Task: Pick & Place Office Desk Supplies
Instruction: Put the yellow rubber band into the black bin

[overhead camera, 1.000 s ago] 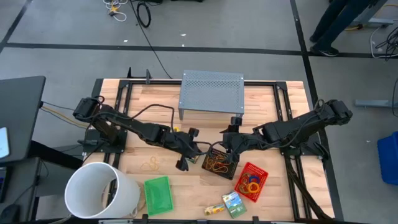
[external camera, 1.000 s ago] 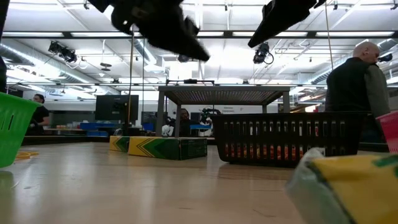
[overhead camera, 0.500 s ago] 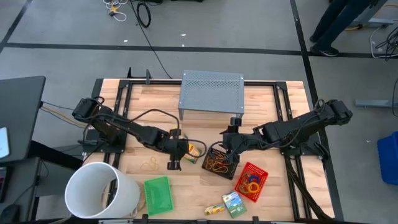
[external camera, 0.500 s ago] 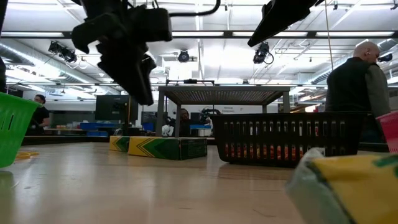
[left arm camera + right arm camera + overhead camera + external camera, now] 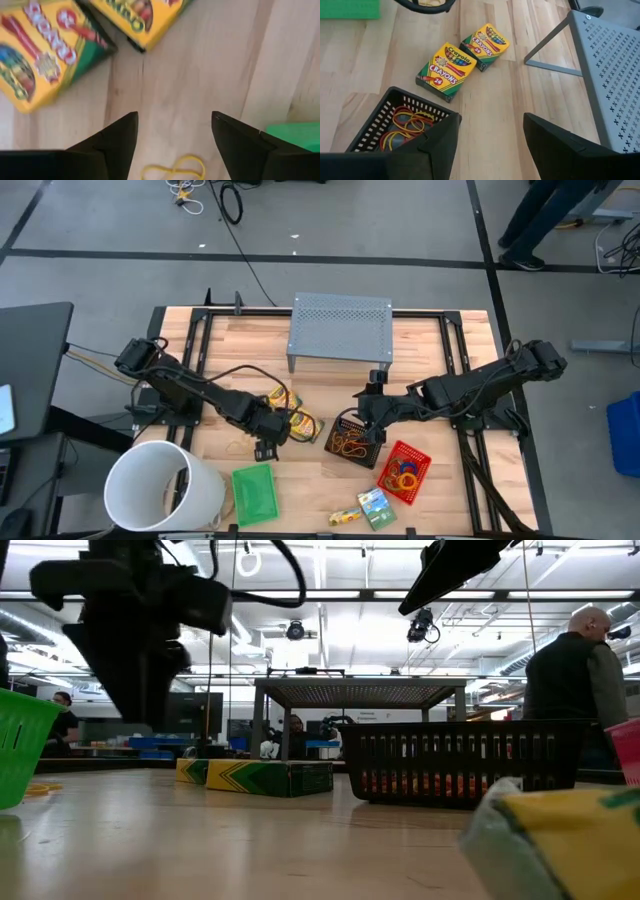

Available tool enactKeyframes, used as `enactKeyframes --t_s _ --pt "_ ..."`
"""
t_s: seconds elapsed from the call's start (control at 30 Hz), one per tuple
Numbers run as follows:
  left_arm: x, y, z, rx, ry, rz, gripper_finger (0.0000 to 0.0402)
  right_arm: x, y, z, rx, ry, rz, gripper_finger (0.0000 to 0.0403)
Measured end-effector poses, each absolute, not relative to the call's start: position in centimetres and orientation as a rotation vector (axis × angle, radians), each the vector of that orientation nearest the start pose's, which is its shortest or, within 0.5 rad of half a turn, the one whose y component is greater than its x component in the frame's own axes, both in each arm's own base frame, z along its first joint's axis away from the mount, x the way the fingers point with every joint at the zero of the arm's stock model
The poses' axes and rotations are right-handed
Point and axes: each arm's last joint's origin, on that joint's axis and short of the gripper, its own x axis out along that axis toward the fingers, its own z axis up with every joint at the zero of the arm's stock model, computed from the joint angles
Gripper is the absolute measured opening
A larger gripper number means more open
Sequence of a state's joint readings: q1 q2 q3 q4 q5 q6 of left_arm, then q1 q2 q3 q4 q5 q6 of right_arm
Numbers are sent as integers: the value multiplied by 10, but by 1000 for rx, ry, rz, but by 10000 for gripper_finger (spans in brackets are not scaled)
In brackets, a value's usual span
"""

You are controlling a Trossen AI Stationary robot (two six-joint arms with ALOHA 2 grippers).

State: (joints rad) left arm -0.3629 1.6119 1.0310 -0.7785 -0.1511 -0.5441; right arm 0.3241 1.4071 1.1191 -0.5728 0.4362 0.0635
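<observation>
Two yellow-green crayon boxes [image 5: 291,410] [image 5: 445,72] lie flat on the table, left of the black mesh tray [image 5: 350,442], which holds red, orange and yellow rubber bands [image 5: 405,125]. My left gripper [image 5: 262,448] [image 5: 172,130] hangs open, pointing down, near a loose rubber band [image 5: 175,167] [image 5: 240,445] that lies flat on the wood. My right gripper [image 5: 365,405] [image 5: 490,125] hovers open over the black tray's far edge. The red tray [image 5: 405,470] holds coloured rings. A blue-green box [image 5: 375,506] and a yellow plastic packet [image 5: 345,517] lie at the near edge.
The big white bucket [image 5: 165,485] stands at the near left corner, with the green tray [image 5: 253,492] beside it. The grey perforated stand [image 5: 340,330] stands at the far middle. People show in the room behind the table [image 5: 570,670].
My left gripper has moved from beside the black tray toward the table's left and near edge, toward the loose rubber band. It has turned to point down and has opened. The two crayon boxes, covered by the arm before, now show.
</observation>
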Motion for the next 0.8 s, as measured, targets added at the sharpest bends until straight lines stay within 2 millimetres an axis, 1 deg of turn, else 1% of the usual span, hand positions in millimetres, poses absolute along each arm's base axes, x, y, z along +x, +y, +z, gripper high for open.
enactKeyframes --t_s 0.23,0.37,0.53,0.6,0.8 --pt "261 -106 187 -150 1366 247 245 279 81 280 -254 798 -115 231" --pt "261 -108 187 -167 1361 246 245 279 81 280 -260 800 -104 231" --pt "264 -110 188 -194 1341 200 245 279 81 280 -267 801 -99 231" --pt "267 -112 188 -175 1312 162 244 279 82 280 -267 801 -97 231" --pt "284 -125 196 -51 1086 28 244 279 82 280 -280 804 -81 231"
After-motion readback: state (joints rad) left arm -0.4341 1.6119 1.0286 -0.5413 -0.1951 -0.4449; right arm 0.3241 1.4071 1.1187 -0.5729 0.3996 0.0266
